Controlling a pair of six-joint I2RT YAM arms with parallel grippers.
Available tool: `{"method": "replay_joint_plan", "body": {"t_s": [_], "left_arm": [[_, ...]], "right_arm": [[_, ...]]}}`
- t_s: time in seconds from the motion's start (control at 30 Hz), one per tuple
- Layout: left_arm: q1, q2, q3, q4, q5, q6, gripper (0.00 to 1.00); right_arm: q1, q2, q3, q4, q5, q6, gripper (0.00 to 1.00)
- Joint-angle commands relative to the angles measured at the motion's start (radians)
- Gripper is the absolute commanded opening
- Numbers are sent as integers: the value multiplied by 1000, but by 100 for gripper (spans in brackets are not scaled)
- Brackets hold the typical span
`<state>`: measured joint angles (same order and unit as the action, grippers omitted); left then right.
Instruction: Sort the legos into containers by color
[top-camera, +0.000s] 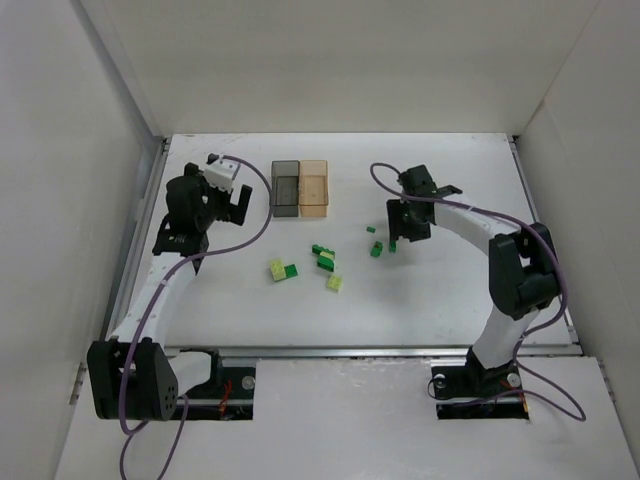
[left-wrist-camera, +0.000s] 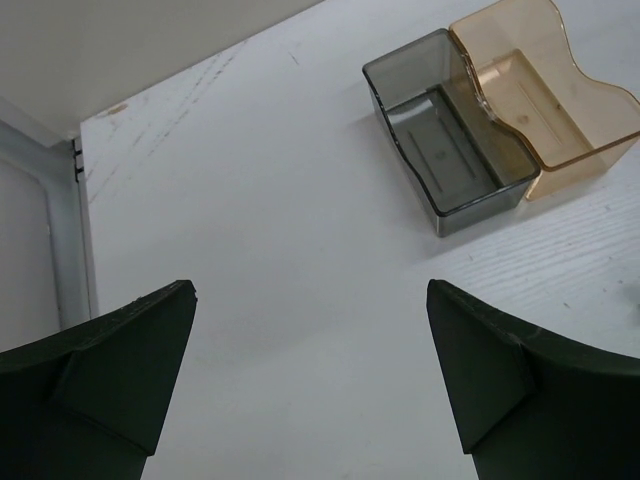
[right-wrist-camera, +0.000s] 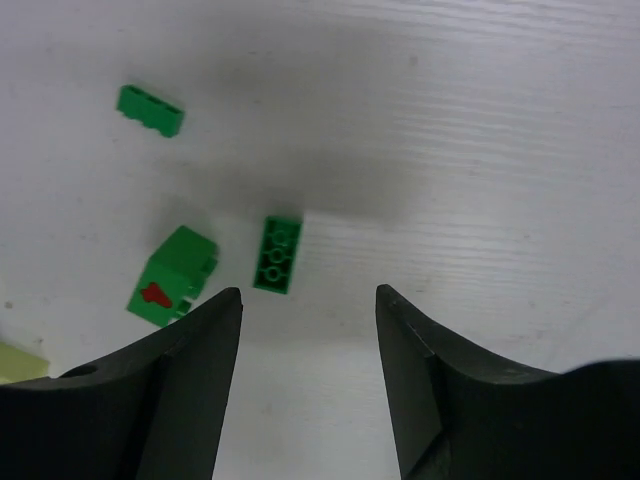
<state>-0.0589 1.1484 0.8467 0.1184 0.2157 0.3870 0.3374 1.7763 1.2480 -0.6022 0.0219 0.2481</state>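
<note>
left gripper (left-wrist-camera: 310, 292): your jaws stand wide with nothing between them. They hang over bare desk (top-camera: 440, 300) at the far left, with the bins ahead to the right.
right gripper (right-wrist-camera: 308, 295): your jaws are partway apart and grip nothing. The tips are low over the desk, right of centre.
dark grey bin (left-wrist-camera: 480, 205): far centre and upright, the left one of the pair. Its long side touches the amber bin.
amber bin (left-wrist-camera: 590, 150): just right of the grey one, upright, same size.
green legos by your right gripper: three, all on the desk. The studded brick (right-wrist-camera: 277, 255) lies flat just past your tips, in line with the gap between the jaws, a little toward the left finger. The red-marked brick (right-wrist-camera: 172, 277) sits just beside it. The long brick (right-wrist-camera: 150, 110) lies further out.
middle cluster: two green bricks (top-camera: 324, 256) are close together, with a pale brick (top-camera: 334, 283) just near of them. To the left, a second pale brick (top-camera: 277, 268) touches a small green brick (top-camera: 291, 270).
legos overall: every one you can see is on the desk, outside both bins.
</note>
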Motion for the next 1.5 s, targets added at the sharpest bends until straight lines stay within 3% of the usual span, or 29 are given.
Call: {"method": "replay_joint_plan", "body": {"t_s": [0.0,0.27,0.37,0.43,0.47,0.57,0.73,0.83,0.97,1.1,1.23,1.4,1.47], "left_arm": [[-1,-39,-24,24,40,-43,100],[-1,-67,-54,35,50,-43,100],[-1,-76,-64,35,59,-53,100],[-1,-76,-64,44,59,-53,100],[-1,-76,-75,44,59,-62,100],[-1,-85,-87,44,59,-62,100],[-1,-95,-127,66,47,-83,100],[-1,-95,-127,55,115,-68,100],[-1,-95,-136,14,217,18,100],[-1,-95,-155,13,229,30,100],[-1,-104,-155,13,229,21,100],[-1,-104,-164,23,229,21,100],[-1,-104,-164,32,229,9,100]], "right_arm": [[48,32,24,48,-31,43,62],[48,90,13,67,-8,63,58],[48,123,37,58,23,63,49],[57,123,47,58,32,63,38],[57,133,59,48,32,63,24],[57,133,114,0,72,63,0],[66,106,329,16,113,63,0],[116,121,448,134,60,14,0],[193,265,655,116,-3,-29,0],[235,422,861,64,-68,-38,0],[253,479,910,64,-91,-38,8],[253,499,910,53,-135,-38,59],[253,499,910,53,-158,-50,68]]}}
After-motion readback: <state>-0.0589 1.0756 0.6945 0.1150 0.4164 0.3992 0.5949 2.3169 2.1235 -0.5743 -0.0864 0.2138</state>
